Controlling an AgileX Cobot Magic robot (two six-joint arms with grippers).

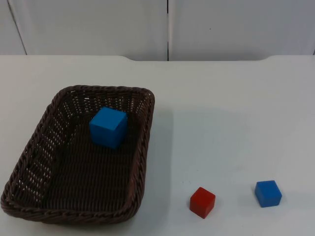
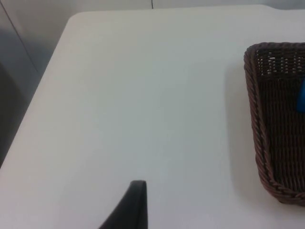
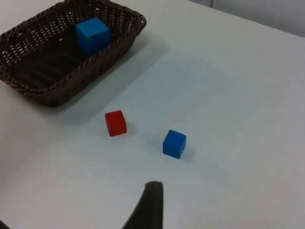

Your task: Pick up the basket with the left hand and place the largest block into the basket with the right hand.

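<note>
Top view: one dark wicker basket [image 1: 139, 162] sits flat on the white table [image 1: 221, 108], and the large blue block [image 1: 108, 127] already lies inside it, toward the basket's far end, close to the wall nearest the loose blocks. Outside the basket, on its right-arm side, a small red block [image 1: 202, 202] rests near the basket's near corner, and a small blue block [image 1: 268, 193] sits farther out, well apart from the basket and a short way from the red one. Count: one basket, three blocks, two blue and one red, the big blue clearly the largest. Left wrist view has the left gripper [image 2: 136, 202] over bare table beside the basket's outer long wall, not touching it; one fingertip is visible, so I cannot tell whether it's open or closed. Right wrist view has the right gripper [image 3: 151, 202] hanging back from the basket, past the two small blocks; again one fingertip, but this gripper is open, nothing seen in it. Judgement: the placing looks done while the basket rests on the table unheld. If a lift is due, take the rim mid-wall and raise it level so the block doesn't slide; leave the small blocks alone.
</note>
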